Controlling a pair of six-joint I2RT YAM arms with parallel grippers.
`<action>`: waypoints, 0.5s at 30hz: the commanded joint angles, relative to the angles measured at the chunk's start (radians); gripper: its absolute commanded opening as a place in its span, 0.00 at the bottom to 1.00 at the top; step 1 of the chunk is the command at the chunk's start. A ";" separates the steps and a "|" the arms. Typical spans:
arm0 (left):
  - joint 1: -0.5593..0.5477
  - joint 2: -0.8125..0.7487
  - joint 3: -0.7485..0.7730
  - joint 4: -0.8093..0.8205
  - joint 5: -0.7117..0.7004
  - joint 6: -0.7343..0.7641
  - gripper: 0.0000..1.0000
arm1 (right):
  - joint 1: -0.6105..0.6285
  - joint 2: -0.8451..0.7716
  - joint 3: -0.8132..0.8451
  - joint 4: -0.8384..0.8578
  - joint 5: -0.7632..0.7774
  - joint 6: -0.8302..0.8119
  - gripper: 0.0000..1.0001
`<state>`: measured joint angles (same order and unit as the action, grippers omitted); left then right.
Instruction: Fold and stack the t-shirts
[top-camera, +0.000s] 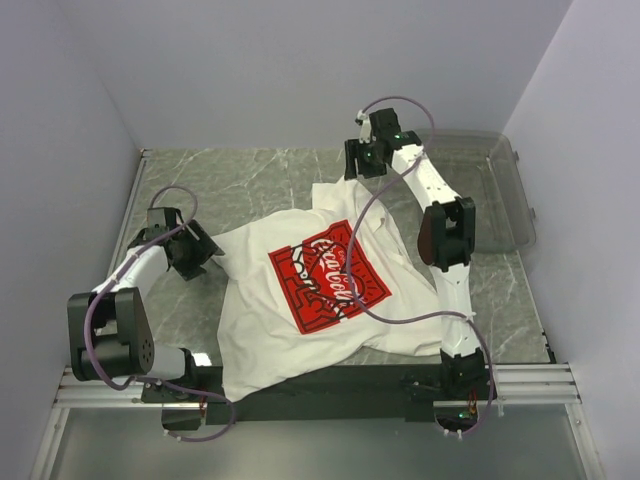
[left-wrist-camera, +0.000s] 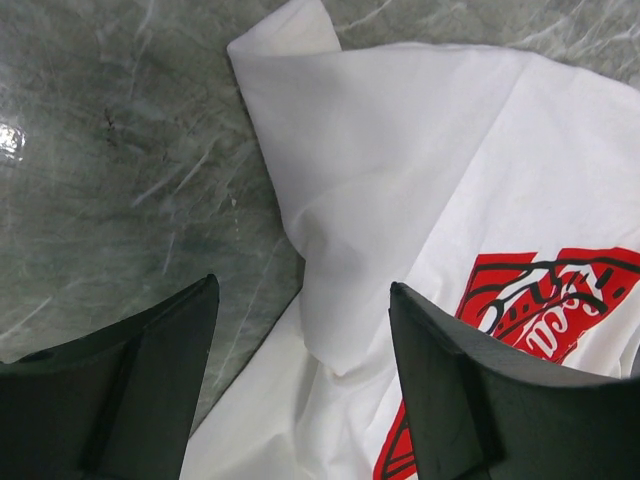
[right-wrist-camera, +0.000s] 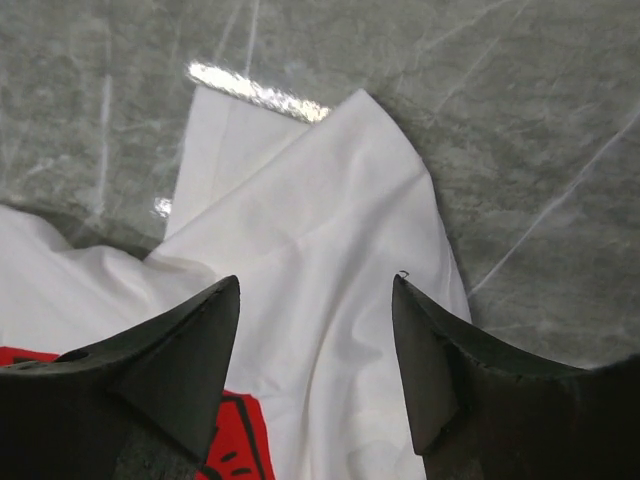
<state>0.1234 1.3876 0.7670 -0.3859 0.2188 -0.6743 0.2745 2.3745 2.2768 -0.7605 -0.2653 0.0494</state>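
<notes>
Gaping left gripper (left-wrist-camera: 302, 290) and right gripper (right-wrist-camera: 318, 282) overhang Coca-Cola t-shirt (top-camera: 300, 280).

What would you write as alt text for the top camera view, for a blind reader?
A white t-shirt with a red chest print lies rumpled, print up, on a grey marbled table. The left end effector is open at one sleeve, the right end effector open over its far edge. A clear bin sits far right.
</notes>
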 joint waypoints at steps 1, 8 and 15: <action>0.002 -0.044 -0.015 0.016 0.027 0.027 0.75 | 0.014 0.086 0.045 -0.017 0.040 0.035 0.69; 0.001 -0.053 -0.011 0.016 0.039 0.021 0.75 | 0.025 0.169 0.092 -0.030 0.054 0.046 0.52; 0.002 -0.071 -0.011 -0.001 0.036 0.024 0.75 | 0.008 0.091 0.044 -0.016 -0.052 0.024 0.00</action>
<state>0.1238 1.3544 0.7544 -0.3859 0.2394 -0.6689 0.2897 2.5515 2.3280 -0.7879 -0.2565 0.0853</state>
